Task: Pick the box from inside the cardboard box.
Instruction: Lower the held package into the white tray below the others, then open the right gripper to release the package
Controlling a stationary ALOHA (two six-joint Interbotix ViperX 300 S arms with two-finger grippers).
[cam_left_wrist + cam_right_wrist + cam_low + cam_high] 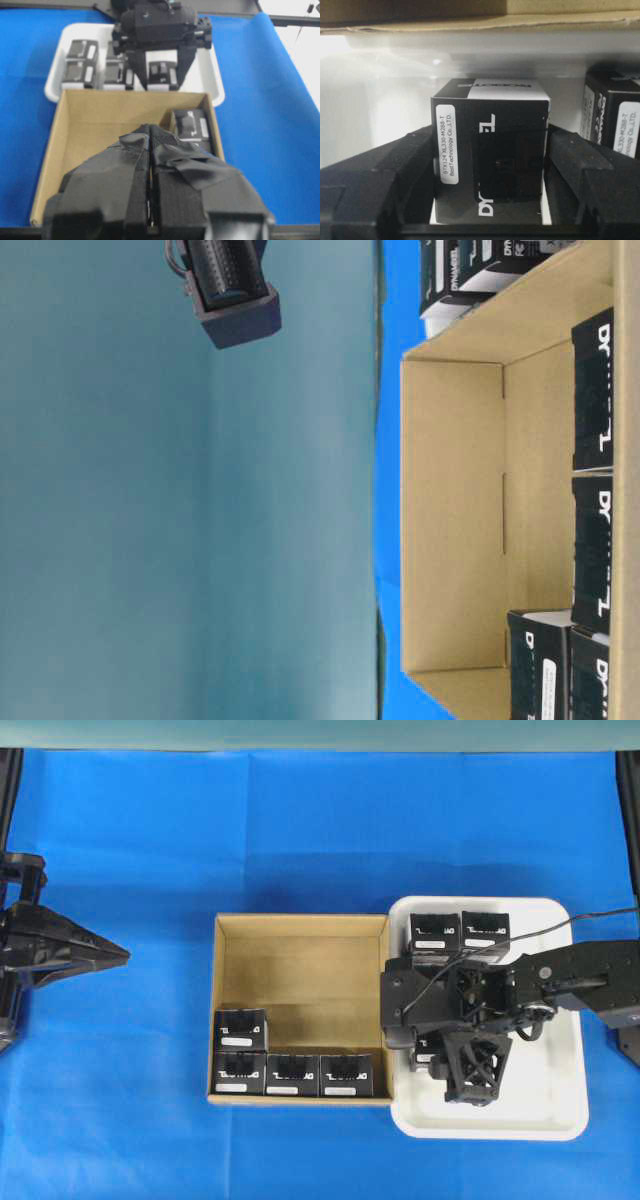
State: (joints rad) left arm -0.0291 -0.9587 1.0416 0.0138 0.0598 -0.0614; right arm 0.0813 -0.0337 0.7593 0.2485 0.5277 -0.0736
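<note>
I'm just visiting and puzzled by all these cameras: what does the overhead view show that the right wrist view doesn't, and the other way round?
Only the overhead view shows four black boxes inside the cardboard box, plus the left end effector off to the side. Only the right wrist view shows the printed label on the box gripped between the right end effector's fingers. Both show the white tray and the right end effector over it.
</note>
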